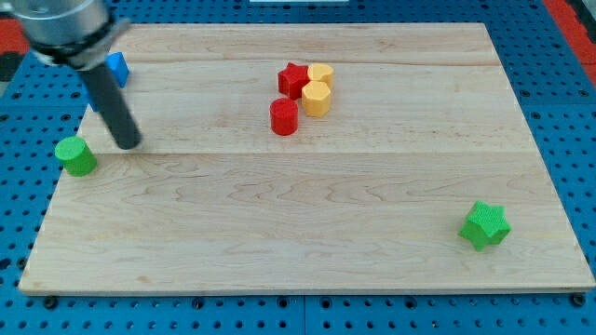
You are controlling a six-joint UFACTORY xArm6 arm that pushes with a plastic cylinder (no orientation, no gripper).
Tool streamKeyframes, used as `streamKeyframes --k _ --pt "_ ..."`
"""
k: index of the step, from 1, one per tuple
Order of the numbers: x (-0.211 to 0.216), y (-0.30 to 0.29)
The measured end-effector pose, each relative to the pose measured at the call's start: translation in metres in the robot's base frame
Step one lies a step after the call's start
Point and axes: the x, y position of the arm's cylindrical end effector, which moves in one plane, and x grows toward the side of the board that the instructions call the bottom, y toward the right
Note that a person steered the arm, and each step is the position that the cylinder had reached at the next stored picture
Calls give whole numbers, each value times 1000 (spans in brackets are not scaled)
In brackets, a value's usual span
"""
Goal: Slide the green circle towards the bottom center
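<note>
The small green circle block [75, 155] sits at the far left edge of the pale wooden table [307, 242], well away from the bottom center, so the slide looks barely begun, if at all. The arm has no fingers to open or close, only a dark rod; my tip [129, 142] rests just beside the green circle, to its upper right. Nearly the whole journey remains.

My tip [128, 144] rests down, rod slanting toward the view's upper left.
</note>
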Motion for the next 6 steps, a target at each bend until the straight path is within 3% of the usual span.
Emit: streamKeyframes --k 1,2,6 --pt "-44 -49" --pt "-45 -105" --pt "17 -106"
